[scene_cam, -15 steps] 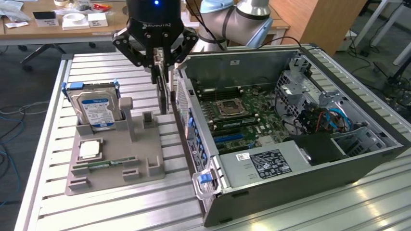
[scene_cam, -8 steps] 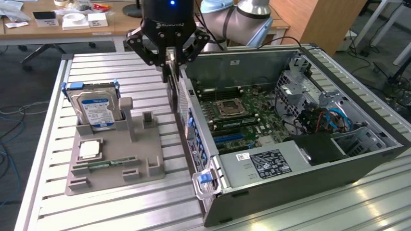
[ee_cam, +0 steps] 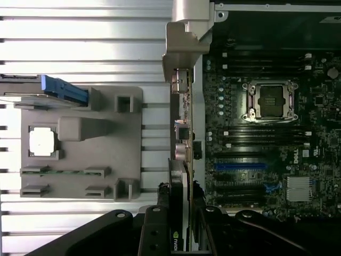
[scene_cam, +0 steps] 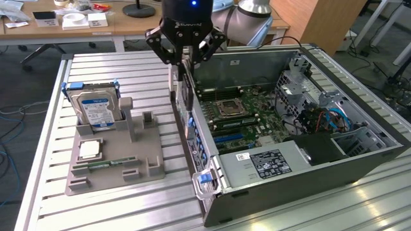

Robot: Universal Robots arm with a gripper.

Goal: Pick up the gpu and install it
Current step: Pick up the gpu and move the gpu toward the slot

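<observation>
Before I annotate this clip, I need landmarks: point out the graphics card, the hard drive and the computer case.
graphics card (ee_cam: 180, 160): wrist view, its thin edge.
hard drive (scene_cam: 96, 109): exterior view, its blue-white label.
computer case (scene_cam: 308, 183): exterior view, its outer wall.

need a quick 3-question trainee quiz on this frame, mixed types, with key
1. What is the black gripper shut on?
2. True or false: the silver hard drive with blue-white label stands upright in the grey plastic holder tray.
3. The long blue slot of the dark green motherboard is: A empty, B filled by a card, C covered by a hand.
Key: 1 the gpu, a thin dark circuit card; 2 true; 3 A.
</observation>
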